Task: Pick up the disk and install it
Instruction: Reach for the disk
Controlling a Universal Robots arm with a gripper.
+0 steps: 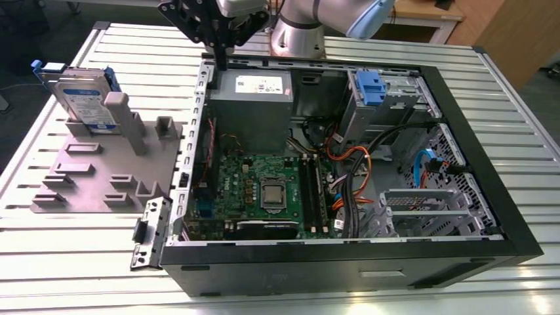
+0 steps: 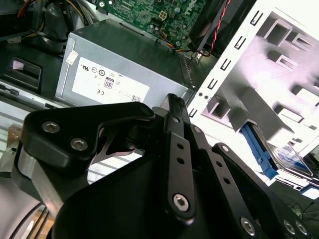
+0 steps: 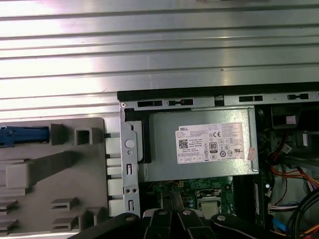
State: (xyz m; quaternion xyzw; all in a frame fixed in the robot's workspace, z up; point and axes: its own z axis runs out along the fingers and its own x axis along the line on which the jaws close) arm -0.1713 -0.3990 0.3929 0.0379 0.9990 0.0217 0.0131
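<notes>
Bright light; glare whitens the ribbed table (image 3: 159, 50); computer case (image 1: 350, 264) interior dim.

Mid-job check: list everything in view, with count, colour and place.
slatted metal table: one, silver, underneath everything.
open black computer case: one, black, on the table.
boxy grey power supply: one, grey, inside the case.
green motherboard: one, green, inside the case.
grey plastic slotted fixture: one, grey, beside the case.
flat silver metal disk in a blue bracket: one, silver and blue, upright in the fixture.
gripper: one, black, shut, empty, above the power supply.
</notes>
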